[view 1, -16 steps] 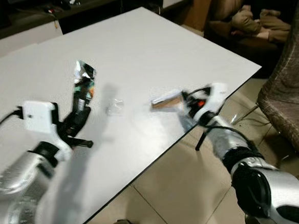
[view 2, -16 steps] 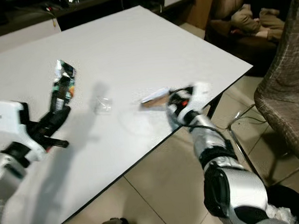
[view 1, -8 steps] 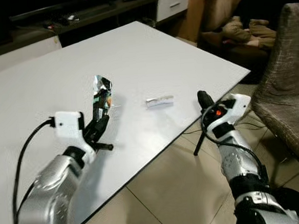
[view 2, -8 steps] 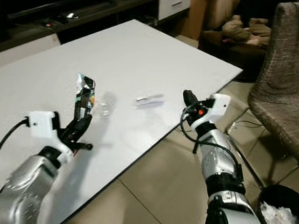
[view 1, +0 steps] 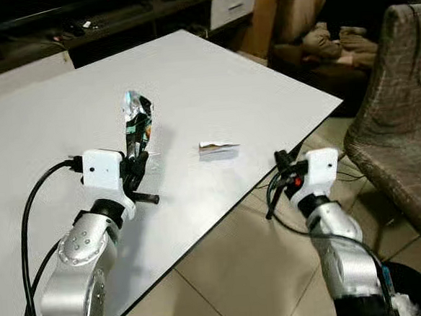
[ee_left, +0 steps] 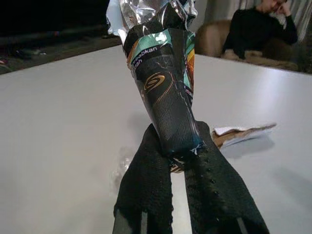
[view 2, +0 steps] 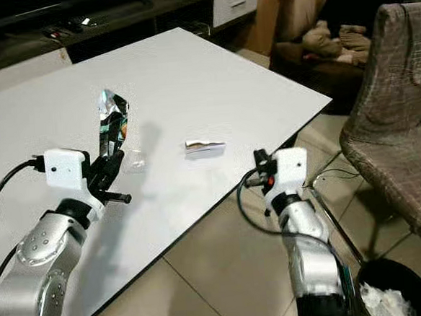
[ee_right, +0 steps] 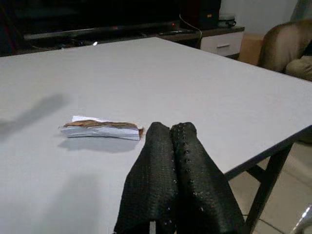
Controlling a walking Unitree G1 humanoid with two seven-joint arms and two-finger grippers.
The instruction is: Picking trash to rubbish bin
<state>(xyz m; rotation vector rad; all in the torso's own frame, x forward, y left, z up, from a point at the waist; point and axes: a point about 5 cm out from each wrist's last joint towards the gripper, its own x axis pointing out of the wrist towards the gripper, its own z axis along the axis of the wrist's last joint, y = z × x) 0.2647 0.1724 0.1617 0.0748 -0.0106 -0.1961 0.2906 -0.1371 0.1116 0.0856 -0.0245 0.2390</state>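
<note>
While upright, wrapper (ee_left: 163, 92) sits clamped in left gripper (ee_left: 181, 168).

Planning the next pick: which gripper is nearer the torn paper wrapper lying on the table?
Right. The right gripper sits just past the table edge, pointing past the paper wrapper; the left gripper is farther along the table, holding the foil wrapper.

Black, teal and silver foil wrapper (ee_left: 163, 92), white table (view 1: 212, 78), seemingly brown-checked chair (view 1: 403, 123).
</note>
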